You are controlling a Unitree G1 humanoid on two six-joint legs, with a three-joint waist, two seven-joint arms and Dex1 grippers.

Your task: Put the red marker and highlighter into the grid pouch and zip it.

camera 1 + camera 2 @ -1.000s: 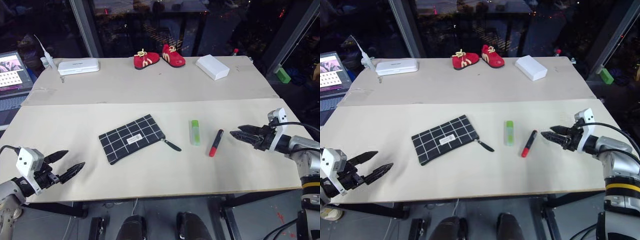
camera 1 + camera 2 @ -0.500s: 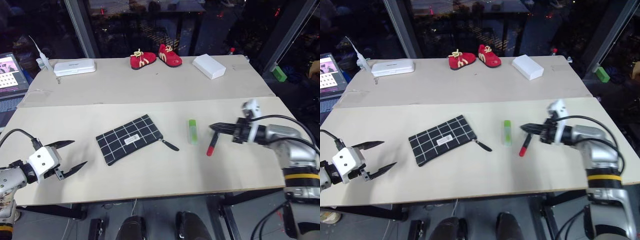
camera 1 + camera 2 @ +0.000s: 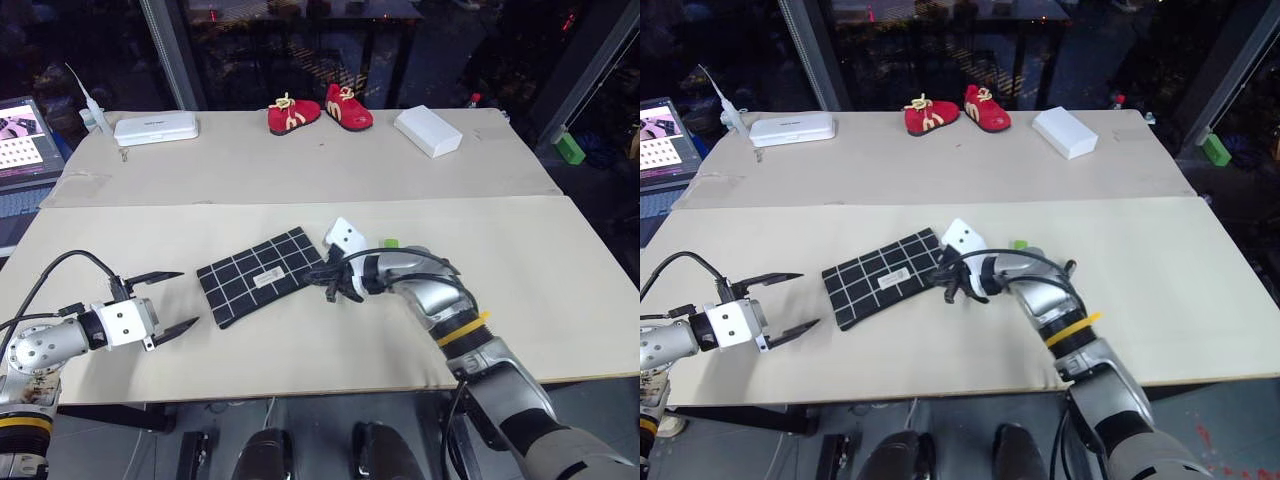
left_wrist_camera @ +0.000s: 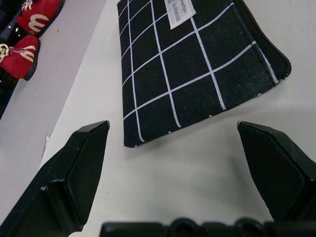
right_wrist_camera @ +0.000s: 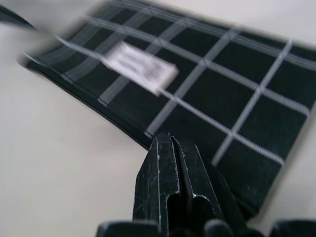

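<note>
While I am running both arms toward the middle of the table (image 3: 560, 290), I am listing what matters here.

Pouch (image 3: 262, 276): I am seeing it lying flat near the table's centre, black fabric with white grid lines, label up, zip edge facing the front of the table. I am judging it light, soft and floppy; it will likely slide or bunch on the smooth top unless pinned. Best hold, in my view: one pincer on the fabric corner away from the zip end, the other on the zipper pull. Whether the zip is open I cannot tell.

Right pincer (image 3: 331, 284): fingers are pressed together, tip sitting at the pouch's zip-end corner. I cannot tell whether it is nipping the pull or only touching the edge.

Left pincer (image 3: 168, 302): fingers are standing wide apart, holding nothing, hovering just beside the pouch's opposite short edge.

Highlighter (image 3: 390, 242): a green tip is peeking out behind the right forearm, near the pouch. I am expecting a light, rigid, smooth stick that may roll; grip across the barrel middle.

Marker (image 3: 1068, 267): mostly hidden by the right arm, a dark end barely showing. I am expecting it to be slim, hard and prone to rolling; grip mid-barrel.
</note>
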